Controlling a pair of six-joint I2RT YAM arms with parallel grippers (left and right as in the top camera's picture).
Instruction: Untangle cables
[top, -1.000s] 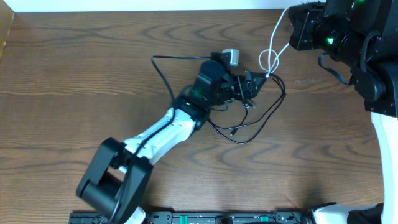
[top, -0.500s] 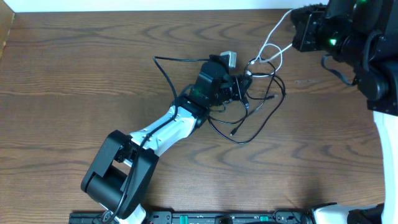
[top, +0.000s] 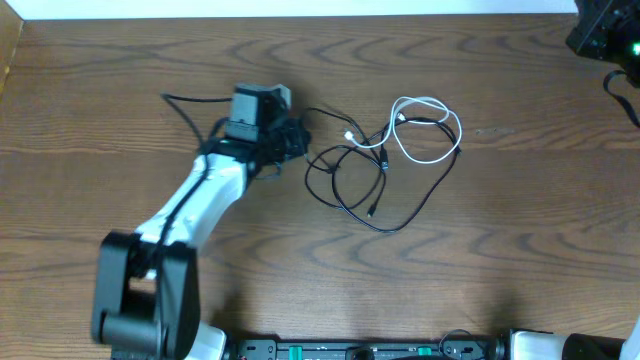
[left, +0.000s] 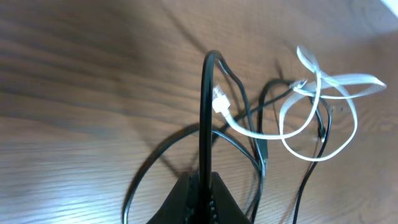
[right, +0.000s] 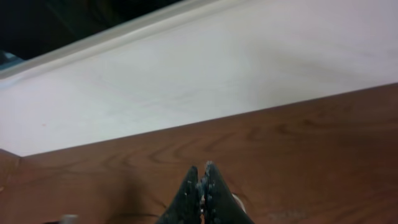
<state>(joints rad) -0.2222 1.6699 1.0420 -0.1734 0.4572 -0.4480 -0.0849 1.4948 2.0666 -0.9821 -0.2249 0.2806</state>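
Overhead, left arm: you see it reach from the near left edge of the table up toward the middle.
Overhead, left gripper: it sits at the left end of the tangle, but from up here you cannot tell how its jaws stand.
Overhead, black cable: it lies in wide loops right of the left gripper, and one strand runs back into that gripper.
Overhead, white cable: it forms a smaller loop at the upper right of the tangle and crosses the black loops; one plug end points toward the left gripper.
Overhead, right arm: only a part shows in the far right corner, well apart from both cables.
Left wrist, left gripper: its jaws are closed on the black cable, which rises straight out of the fingertips and bends over at the top.
Left wrist, white cable: its plug end lies just beside the raised black strand, and its loops lie to the right on the table, crossed by black strands.
Right wrist, right gripper: your jaws are pressed together with nothing between them.
Right wrist, surroundings: you look over the table edge at a white surface.
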